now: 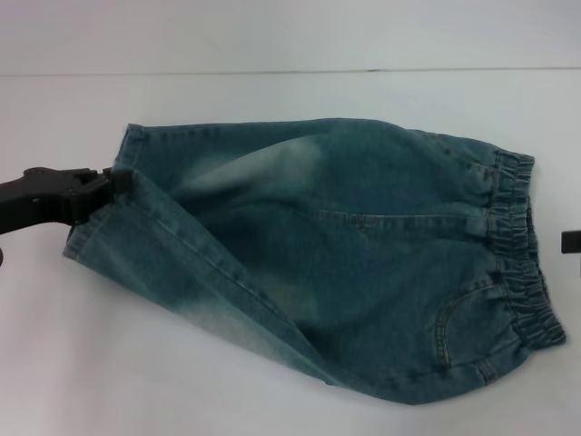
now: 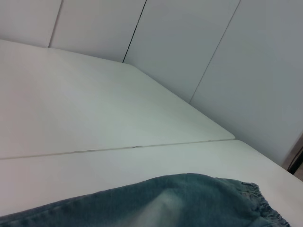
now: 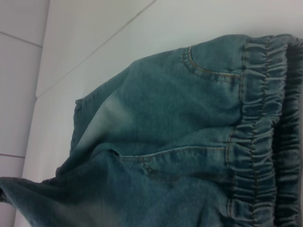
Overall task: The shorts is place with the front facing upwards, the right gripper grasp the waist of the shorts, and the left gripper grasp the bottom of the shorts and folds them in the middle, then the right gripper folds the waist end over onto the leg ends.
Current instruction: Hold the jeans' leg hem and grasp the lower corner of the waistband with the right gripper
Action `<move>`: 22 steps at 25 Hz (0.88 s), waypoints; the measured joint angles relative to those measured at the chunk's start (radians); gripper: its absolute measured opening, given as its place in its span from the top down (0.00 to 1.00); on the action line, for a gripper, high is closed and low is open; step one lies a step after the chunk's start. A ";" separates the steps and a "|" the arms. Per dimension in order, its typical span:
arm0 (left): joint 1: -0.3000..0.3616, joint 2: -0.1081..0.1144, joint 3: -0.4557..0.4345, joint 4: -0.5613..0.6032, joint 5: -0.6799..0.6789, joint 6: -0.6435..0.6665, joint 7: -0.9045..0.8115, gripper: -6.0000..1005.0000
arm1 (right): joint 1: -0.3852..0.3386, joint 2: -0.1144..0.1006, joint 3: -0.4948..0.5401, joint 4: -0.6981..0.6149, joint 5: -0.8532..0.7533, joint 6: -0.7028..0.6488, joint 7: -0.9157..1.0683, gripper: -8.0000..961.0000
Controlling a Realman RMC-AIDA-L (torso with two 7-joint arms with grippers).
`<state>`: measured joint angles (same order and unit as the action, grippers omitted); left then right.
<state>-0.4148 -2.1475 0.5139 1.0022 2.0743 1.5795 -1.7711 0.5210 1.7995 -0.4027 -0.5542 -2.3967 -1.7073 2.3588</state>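
Note:
The blue denim shorts (image 1: 345, 245) lie on the white table (image 1: 272, 91), with a pocket seam facing up. Their elastic waist (image 1: 517, 245) is at the right and the leg ends (image 1: 100, 209) at the left. My left gripper (image 1: 111, 182) reaches in from the left and is shut on the leg hem, from which a taut diagonal crease runs down to the right. Only a dark bit of my right gripper (image 1: 572, 241) shows at the right edge, just off the waist. The right wrist view looks closely at the waistband (image 3: 265, 132). The left wrist view shows the shorts' upper edge (image 2: 189, 198).
A seam line (image 1: 272, 72) crosses the tabletop behind the shorts. White wall panels (image 2: 199, 42) stand behind the table. Bare tabletop (image 1: 109, 363) lies in front of the shorts at the left.

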 joint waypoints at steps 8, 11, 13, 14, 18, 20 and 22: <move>0.014 -0.006 0.000 -0.004 0.002 0.006 0.004 0.94 | -0.028 0.011 -0.007 0.001 0.000 -0.008 -0.014 0.12; 0.020 -0.010 0.001 -0.011 0.003 0.006 0.009 0.94 | -0.032 0.019 -0.016 0.002 -0.004 -0.011 -0.014 0.08; 0.023 -0.010 0.002 -0.023 0.001 0.007 0.019 0.94 | -0.032 0.021 -0.024 0.003 -0.004 -0.012 -0.014 0.09; 0.026 -0.010 0.002 -0.029 -0.002 0.007 0.025 0.94 | -0.030 0.022 -0.032 0.004 -0.004 -0.012 -0.013 0.09; 0.033 -0.012 -0.001 -0.031 -0.006 0.007 0.030 0.94 | -0.022 0.024 -0.078 0.011 -0.005 -0.006 -0.008 0.09; 0.035 -0.013 -0.004 -0.031 -0.008 0.007 0.030 0.94 | -0.020 0.025 -0.089 0.011 -0.005 -0.003 -0.007 0.09; 0.035 -0.013 -0.005 -0.031 -0.009 0.006 0.030 0.94 | -0.018 0.026 -0.098 0.011 -0.005 0.006 -0.005 0.09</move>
<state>-0.3801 -2.1609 0.5087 0.9709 2.0658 1.5856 -1.7410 0.5031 1.8255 -0.5010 -0.5430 -2.4019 -1.7012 2.3533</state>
